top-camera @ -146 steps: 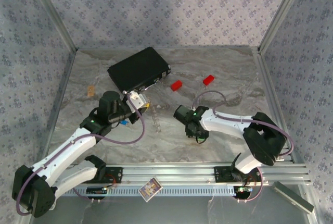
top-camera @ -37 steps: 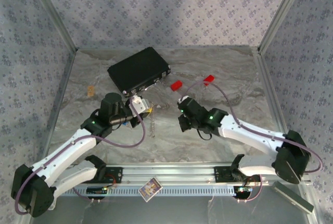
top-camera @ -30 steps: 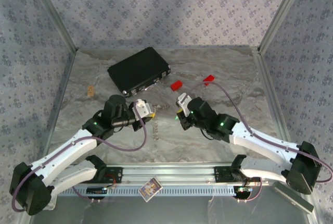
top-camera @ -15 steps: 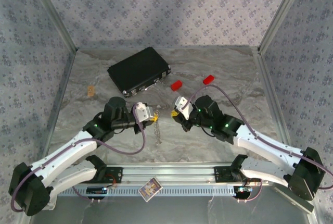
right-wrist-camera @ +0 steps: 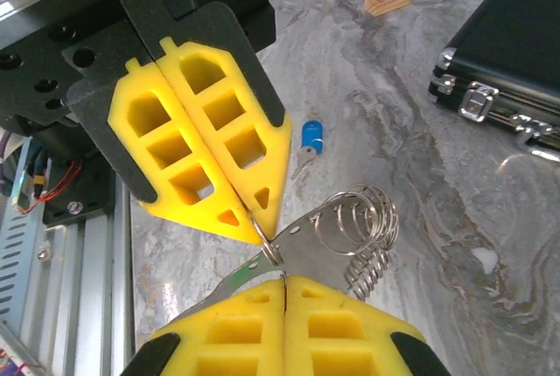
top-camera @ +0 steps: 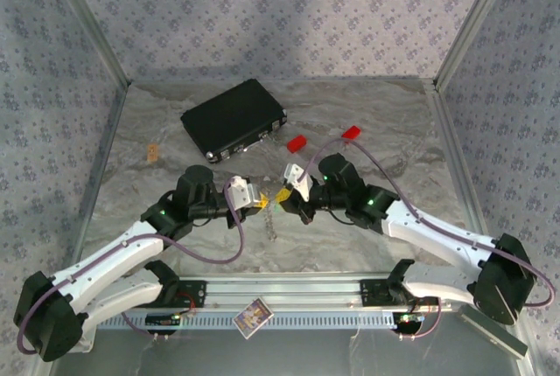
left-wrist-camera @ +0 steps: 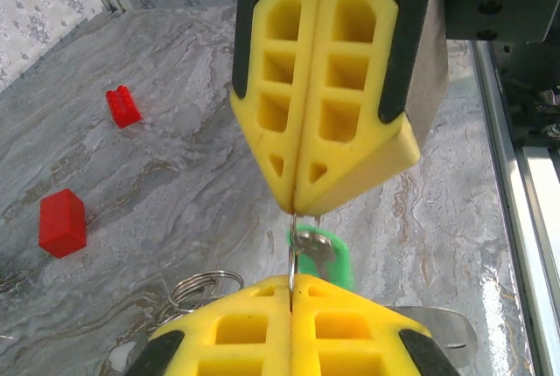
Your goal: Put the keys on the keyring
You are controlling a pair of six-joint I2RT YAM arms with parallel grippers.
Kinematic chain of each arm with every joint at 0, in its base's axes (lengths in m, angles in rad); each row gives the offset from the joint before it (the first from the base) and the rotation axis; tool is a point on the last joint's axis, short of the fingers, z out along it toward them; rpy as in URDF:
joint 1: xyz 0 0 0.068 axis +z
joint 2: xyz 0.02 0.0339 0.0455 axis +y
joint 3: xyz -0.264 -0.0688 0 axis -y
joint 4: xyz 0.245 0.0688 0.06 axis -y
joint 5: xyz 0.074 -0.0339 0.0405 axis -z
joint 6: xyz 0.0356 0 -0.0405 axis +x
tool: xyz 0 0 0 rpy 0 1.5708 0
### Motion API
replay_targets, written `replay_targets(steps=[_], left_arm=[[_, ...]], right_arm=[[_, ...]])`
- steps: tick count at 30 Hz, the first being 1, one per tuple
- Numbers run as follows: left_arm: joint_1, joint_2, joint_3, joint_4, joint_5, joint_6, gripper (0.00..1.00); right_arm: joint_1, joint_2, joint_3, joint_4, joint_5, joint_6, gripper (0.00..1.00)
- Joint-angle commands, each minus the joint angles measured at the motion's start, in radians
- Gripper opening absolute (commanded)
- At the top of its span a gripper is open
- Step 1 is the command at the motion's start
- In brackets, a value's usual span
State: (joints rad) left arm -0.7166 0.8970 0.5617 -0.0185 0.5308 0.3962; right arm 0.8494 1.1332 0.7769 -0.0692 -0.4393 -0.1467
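Pinching keyring point(top-camera: 273, 221) in left gripper point(top-camera: 262, 204) and, seemingly, green key point(left-wrist-camera: 328, 258) in right gripper point(top-camera: 283, 193), tips meeting head-on; blue key point(right-wrist-camera: 311, 136) lying nearer left.

1. Top external: fixed high behind the near edge, looking down and forward over the whole counter point(top-camera: 411, 131) from far off.
2. Left wrist: just behind the left tool point(left-wrist-camera: 291, 282), very close, facing the right tool point(left-wrist-camera: 296, 205) head-on, low over the counter.
3. Right wrist: its mirror, close behind its own tool, facing the left one.
4. All three share the spot where the tool tips meet; the black case point(right-wrist-camera: 516, 35) appears overhead and from the right wrist.
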Motion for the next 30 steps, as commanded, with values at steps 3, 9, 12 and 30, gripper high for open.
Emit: replay_targets(steps=[3,9,12,30], left_arm=[[-0.013,-0.015,0.011,0.029,0.005,0.018,0.0],[-0.015,-0.013,0.01,0.027,0.0,0.018,0.0],[-0.017,-0.009,0.012,0.025,0.001,0.02,0.0],[-0.018,-0.009,0.01,0.026,0.009,0.023,0.0]], right_arm=[[0.007,0.013,0.041,0.023,-0.044,0.014,0.0],[0.01,0.008,0.04,0.014,-0.038,0.003,0.0],[0.013,0.01,0.043,0.018,-0.044,0.006,0.0],[0.025,0.018,0.029,0.053,0.1,0.027,0.0]])
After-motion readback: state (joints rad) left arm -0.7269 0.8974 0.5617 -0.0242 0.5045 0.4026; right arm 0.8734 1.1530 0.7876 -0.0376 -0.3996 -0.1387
